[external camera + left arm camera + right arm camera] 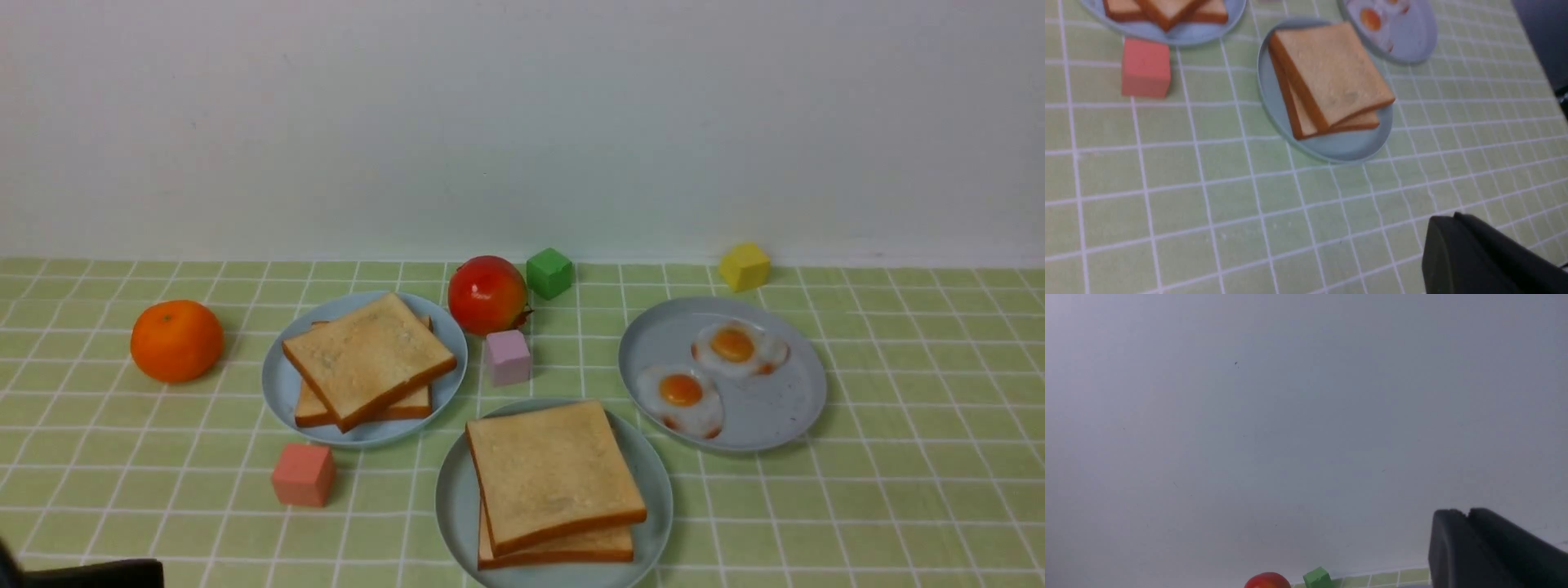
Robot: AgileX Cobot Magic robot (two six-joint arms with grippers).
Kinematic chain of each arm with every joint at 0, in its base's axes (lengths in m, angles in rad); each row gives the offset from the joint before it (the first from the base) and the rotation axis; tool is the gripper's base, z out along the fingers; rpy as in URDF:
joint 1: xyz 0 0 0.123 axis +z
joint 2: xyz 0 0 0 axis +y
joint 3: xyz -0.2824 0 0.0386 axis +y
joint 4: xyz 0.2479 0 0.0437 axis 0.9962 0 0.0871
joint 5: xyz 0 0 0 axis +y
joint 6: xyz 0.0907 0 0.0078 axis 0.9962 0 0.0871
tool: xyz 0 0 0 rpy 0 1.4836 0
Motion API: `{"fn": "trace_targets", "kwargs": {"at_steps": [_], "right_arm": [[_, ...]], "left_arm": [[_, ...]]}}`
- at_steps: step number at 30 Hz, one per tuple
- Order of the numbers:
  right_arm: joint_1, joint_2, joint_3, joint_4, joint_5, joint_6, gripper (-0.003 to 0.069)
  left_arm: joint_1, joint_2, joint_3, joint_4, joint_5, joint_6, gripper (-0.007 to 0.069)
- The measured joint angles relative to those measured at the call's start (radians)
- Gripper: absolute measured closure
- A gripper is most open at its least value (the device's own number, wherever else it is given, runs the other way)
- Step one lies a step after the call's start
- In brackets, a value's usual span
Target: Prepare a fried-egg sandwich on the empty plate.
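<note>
The fried-egg sandwich (555,486) is sitting on the empty plate (653,523), the pale teal one at the near middle edge of the checked tablecloth (898,490), as two toast slices stacked slightly askew. No egg is showing between them in either view, so whether the filling is in cannot be told.

The left gripper (1457,245) is hanging high over bare cloth near the table's near left corner, its jaws clenched together on nothing. The right gripper (1466,547) is pointing at the back wall; its jaws are standing nearly together with a thin slit between them, and nothing is seen in them.

The toast is looking light and fairly stiff, probably foam or plastic, with a dry matte face that should not be slipping. Pinching one slice across a protruding crust corner seems best, since the top slice is overhanging the lower.

Counting: three plates, four toast slices in two stacks, two fried eggs (710,376) on the right plate (784,425), four cubes (green, yellow, lilac, salmon), one orange (176,340) and one red fruit (487,295).
</note>
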Motion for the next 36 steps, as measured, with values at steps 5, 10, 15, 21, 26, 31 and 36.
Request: {"fn": "trace_targets", "kwargs": {"at_steps": [5, 10, 15, 21, 26, 31, 36], "right_arm": [[0.0, 0.0, 0.001, 0.002, -0.002, 0.0, 0.0578], [0.0, 0.0, 0.001, 0.002, -0.004, 0.0, 0.0573], [0.0, 0.0, 0.001, 0.002, -0.005, 0.0, 0.0566], [0.0, 0.0, 0.001, 0.003, -0.005, 0.0, 0.0557], [0.0, 0.0, 0.001, 0.003, -0.007, 0.0, 0.055], [0.0, 0.0, 0.002, 0.003, -0.007, 0.0, 0.0543], [0.0, 0.0, 0.002, 0.003, -0.007, 0.0, 0.0536]], "left_arm": [[0.0, -0.034, 0.0, -0.002, -0.008, 0.002, 0.0638], [0.0, -0.034, 0.0, -0.002, -0.004, 0.002, 0.0638], [0.006, -0.051, 0.018, 0.08, -0.029, 0.041, 0.0638], [0.114, -0.251, 0.179, 0.378, -0.122, -0.056, 0.0638], [0.174, -0.426, 0.437, 0.513, -0.265, -0.138, 0.0638], [0.177, -0.45, 0.618, 0.495, -0.343, -0.141, 0.0638], [0.179, -0.45, 0.631, 0.476, -0.39, -0.142, 0.0638]]}}
